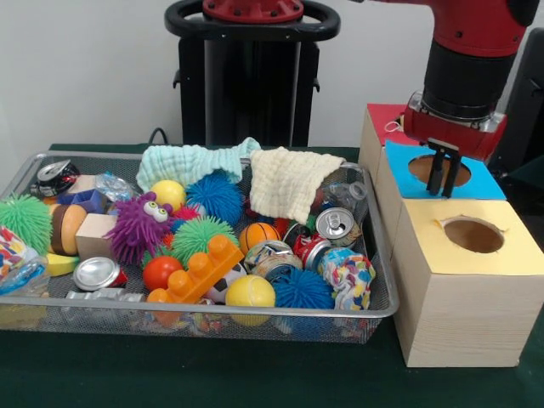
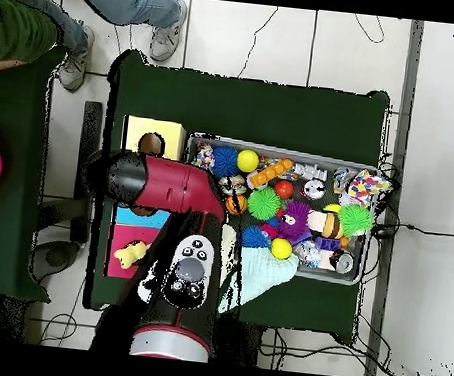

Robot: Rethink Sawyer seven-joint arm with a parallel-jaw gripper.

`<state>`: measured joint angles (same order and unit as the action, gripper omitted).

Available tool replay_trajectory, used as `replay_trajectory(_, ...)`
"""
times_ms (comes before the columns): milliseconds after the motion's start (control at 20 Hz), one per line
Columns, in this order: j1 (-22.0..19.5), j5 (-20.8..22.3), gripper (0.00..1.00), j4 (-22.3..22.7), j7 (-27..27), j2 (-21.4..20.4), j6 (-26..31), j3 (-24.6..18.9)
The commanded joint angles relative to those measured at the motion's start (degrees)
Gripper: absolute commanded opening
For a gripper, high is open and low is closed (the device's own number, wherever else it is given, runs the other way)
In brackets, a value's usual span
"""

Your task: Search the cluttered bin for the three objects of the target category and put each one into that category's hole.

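Gripper (image 1: 444, 170) points straight down over blue-topped hole (image 1: 439, 170), apparently empty.

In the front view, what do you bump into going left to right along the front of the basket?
Silver can → orange ball → orange brick → yellow ball → blue spiky ball → yellow-topped box.

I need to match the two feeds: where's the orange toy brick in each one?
Front view: orange toy brick lies at the mesh bin's near side, left of the yellow ball.
Overhead view: orange toy brick lies by the bin's top edge.
Shared landmark: the yellow ball beside it.
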<state>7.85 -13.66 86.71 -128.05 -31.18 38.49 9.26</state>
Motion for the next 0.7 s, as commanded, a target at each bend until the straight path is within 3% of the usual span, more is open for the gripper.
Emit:
replay_trajectory(50,1.2,-2.6,0.00,5.5,-15.1,3.1,-4.5,-0.7)
replay_trajectory(300,0.8,-3.8,0.00,9.6,-13.2,3.2,-9.9,-2.6)
replay_trajectory(500,4.2,-3.5,0.00,6.5,-15.7,2.2,-3.7,1.2)
replay_trajectory(700,4.5,-4.5,0.00,6.0,-15.6,2.7,-3.2,1.3)
